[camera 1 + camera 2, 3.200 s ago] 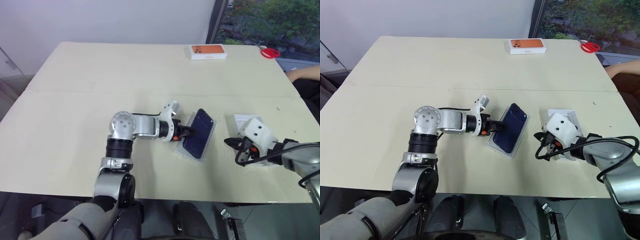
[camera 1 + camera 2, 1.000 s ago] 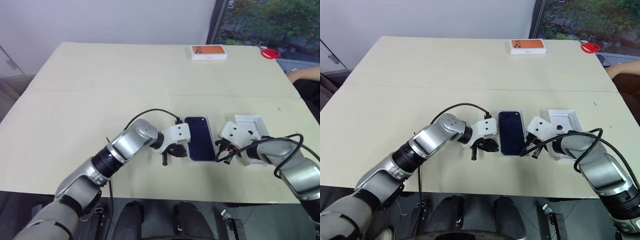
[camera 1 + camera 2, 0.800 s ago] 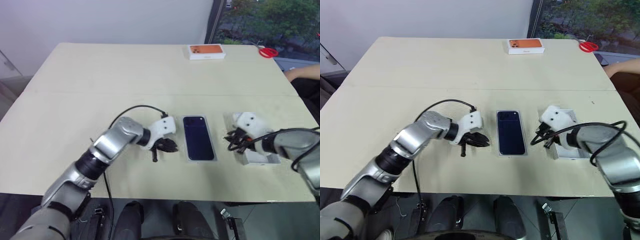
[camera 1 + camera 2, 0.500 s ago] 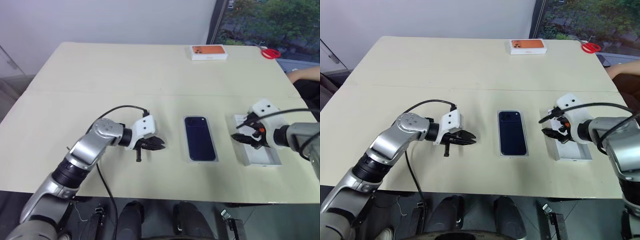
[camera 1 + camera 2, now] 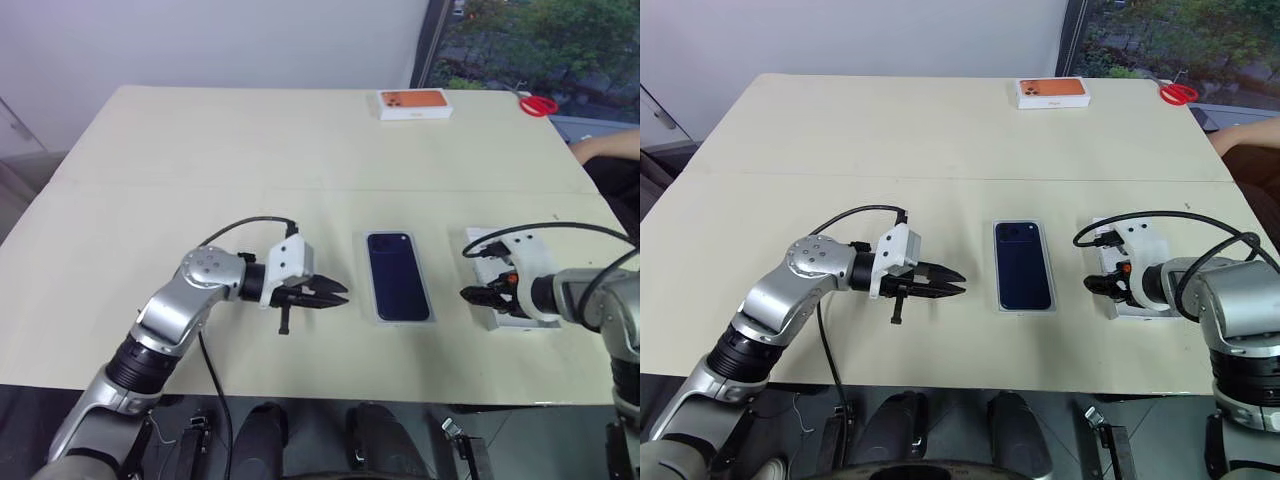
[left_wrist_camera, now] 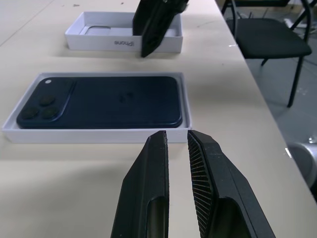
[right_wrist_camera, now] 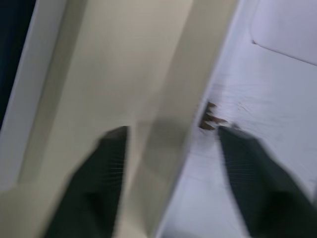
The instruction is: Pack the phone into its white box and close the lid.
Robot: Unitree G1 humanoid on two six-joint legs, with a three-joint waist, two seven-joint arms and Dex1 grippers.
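Now that the phone (image 5: 397, 275) lies flat in the white box (image 5: 432, 318) mid-desk, the left gripper (image 5: 334, 295) has drawn away, fingers nearly together; the right gripper (image 5: 474, 293), fingers apart astride the lid's (image 5: 1168, 311) near wall, suggests closing comes next.

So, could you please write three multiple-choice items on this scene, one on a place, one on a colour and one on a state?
1. Where does the phone lie?
A. in the white box
B. on the bare table
C. in the left tool

2. What colour are the scissors' handles?
A. green
B. red
C. yellow

3. How do the right tool's fingers stand at the lid?
A. pressed shut, away from it
B. apart, astride its wall
C. clamped on the phone

Key: 1 A, the box rim frames the phone; 2 B, they show red at the far corner; 3 B, the right wrist view shows one finger on each side of the wall.
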